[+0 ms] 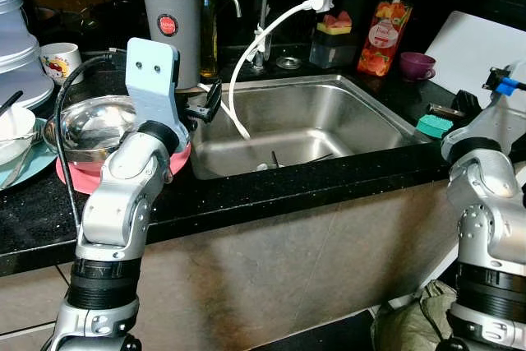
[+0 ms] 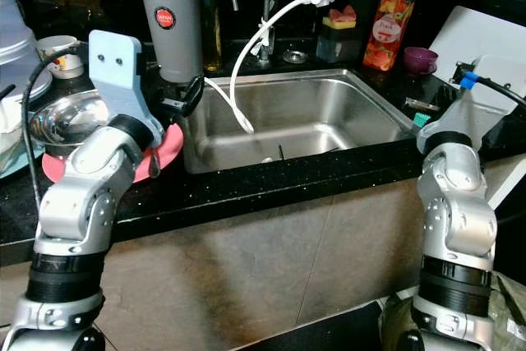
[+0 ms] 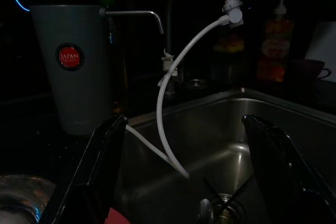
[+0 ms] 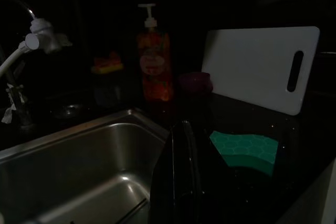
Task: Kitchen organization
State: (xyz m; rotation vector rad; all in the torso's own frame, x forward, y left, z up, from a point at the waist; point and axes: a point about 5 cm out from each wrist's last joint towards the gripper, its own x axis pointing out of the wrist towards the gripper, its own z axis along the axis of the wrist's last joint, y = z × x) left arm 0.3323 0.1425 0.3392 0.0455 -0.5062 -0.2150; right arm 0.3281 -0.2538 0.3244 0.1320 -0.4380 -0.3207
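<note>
Left gripper: the left gripper [image 3: 184,171] hangs over the left rim of the stainless steel sink [image 1: 329,125], its black fingers [image 3: 102,177] spread wide with nothing between them.
Right gripper: the right gripper [image 4: 181,182] rests over the black counter [image 1: 246,191] at the sink's right edge; its fingers look pressed together, empty.
Task things: the shiny steel bowl [image 1: 94,127] sits on a pink plate [image 1: 82,177] just left of the left arm; the green hexagon-patterned sponge [image 4: 245,149] lies just beside the right gripper, near the white cutting board [image 4: 257,66].
Around the sink: a grey cylindrical water dispenser [image 1: 170,26], a white hose [image 1: 246,63] from the tap, an orange soap bottle [image 1: 382,34], a small purple cup [image 1: 417,64].
Risk, left: the forearm is close to the bowl, so swinging it could likely knock bowl and plate along the counter, or snag the hose.
Risk, right: a careless reach may push the sponge into the basin.
</note>
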